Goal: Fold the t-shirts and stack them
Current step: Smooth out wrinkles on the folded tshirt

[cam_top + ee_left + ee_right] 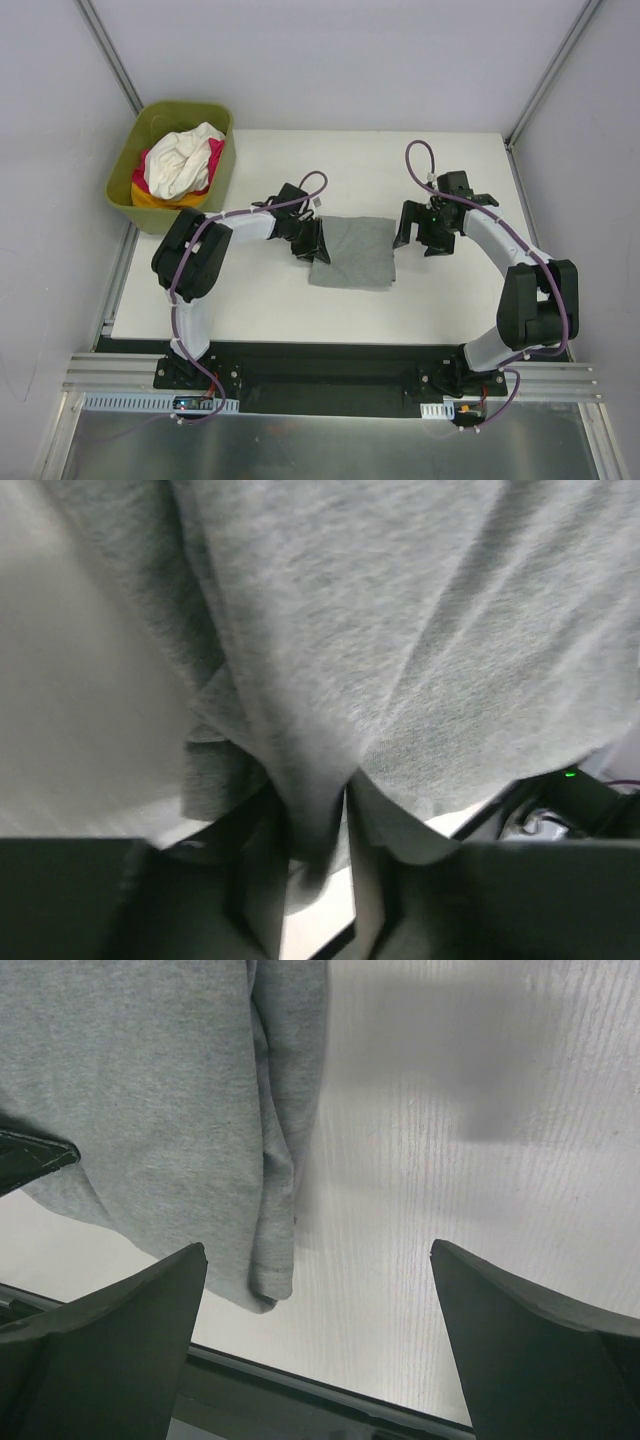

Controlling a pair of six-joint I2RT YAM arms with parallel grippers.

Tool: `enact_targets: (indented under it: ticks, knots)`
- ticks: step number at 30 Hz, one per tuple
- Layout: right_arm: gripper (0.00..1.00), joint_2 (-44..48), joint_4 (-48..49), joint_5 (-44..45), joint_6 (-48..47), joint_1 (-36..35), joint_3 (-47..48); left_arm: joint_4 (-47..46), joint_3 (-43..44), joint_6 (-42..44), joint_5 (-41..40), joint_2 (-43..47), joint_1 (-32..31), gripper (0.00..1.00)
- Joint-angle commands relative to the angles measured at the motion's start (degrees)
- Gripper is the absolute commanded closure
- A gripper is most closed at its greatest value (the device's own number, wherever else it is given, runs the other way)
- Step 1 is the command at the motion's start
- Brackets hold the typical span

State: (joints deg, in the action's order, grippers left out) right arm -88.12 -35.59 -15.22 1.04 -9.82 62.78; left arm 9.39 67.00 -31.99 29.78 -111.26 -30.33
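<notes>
Pinching the left edge of the folded grey t-shirt (355, 252), the left claw (310, 243) is clamped on fabric in the middle of the worktop (250, 300). Right claw (425, 235) gapes wide, just beside the shirt's right edge.

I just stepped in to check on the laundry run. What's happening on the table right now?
A grey t-shirt lies folded in the middle of the table. The left tool is shut on a bunch of cloth at the shirt's left edge. The right tool hangs open just beside the right edge, holding nothing. The other shirts, white, pink and orange, sit crumpled in the olive-green tub by the far left corner, not yet folded.
</notes>
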Motion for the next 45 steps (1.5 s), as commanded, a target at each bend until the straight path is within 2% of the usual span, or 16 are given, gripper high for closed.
enact_targets:
  ticks: [1, 3, 8, 11, 14, 17, 21, 25, 30, 35, 38, 39, 42, 45]
  knots:
    - [0.01, 2.95, -1.41, -0.42, -0.6, -0.02, 1.46, 0.1, -1.87, 0.08, -1.57, 1.57, -0.26, 0.66]
    - [0.01, 3.56, -1.32, -0.86, -0.69, -0.89, 1.73, 0.1, -1.88, -0.18, -0.69, 2.53, -0.35, 0.63]
    - [0.01, 5.06, -0.97, -1.65, -0.51, -3.0, 3.13, 0.28, -2.05, -0.01, -0.25, 6.58, -0.35, 0.43]
    - [0.01, 5.76, 0.08, -3.75, 0.01, -4.15, 3.84, 0.89, -2.58, 0.34, -0.42, 10.09, -0.35, 0.36]
    - [0.02, 5.59, 1.66, -6.13, 1.15, -5.73, 4.45, 1.95, -3.1, 0.7, -1.03, 13.52, -0.35, 0.31]
    - [0.02, 5.06, 2.9, -6.75, 1.86, -7.4, 5.15, 4.22, -3.37, 0.87, -5.67, 15.81, -0.35, 0.3]
    - [0.02, 4.01, 3.25, -7.01, 2.3, -8.72, 5.42, 7.22, -3.02, 0.96, -8.51, 14.42, 0.35, 0.22]
    - [0.02, 3.39, 3.6, -7.19, 2.48, -9.07, 5.07, 7.75, -2.67, 0.35, -8.07, 11.86, 0.53, 0.21]
    - [0.02, 1.2, 5.18, -8.68, 3.36, -10.65, 6.29, 7.58, 1.11, -0.53, -6.67, 6.43, 0.53, 0.3]
    - [0.02, -0.91, 5.71, -9.65, 3.97, -11.79, 7.44, 7.66, 4.88, -0.27, -8.6, 1.85, 0.53, 0.39]
    - [0.02, -1.53, 5.71, -9.82, 3.97, -11.97, 7.7, 7.58, 6.29, -0.62, -5.89, -1.14, 0.53, 0.48]
    - [0.02, -1.97, 6.06, -9.91, 3.97, -12.06, 7.53, 7.58, 6.56, -0.71, -5.26, -2.28, 0.53, 0.58]
    - [0.01, -3.72, 7.2, -10.88, 4.58, -12.76, 7.27, 7.4, 6.83, -0.88, -4.38, -3.08, 0.44, 0.73]
    - [0.01, -5.39, 9.04, -12.72, 5.37, -12.94, 6.56, 6.61, 5.95, -1.32, -3.24, -2.91, 0.36, 0.76]
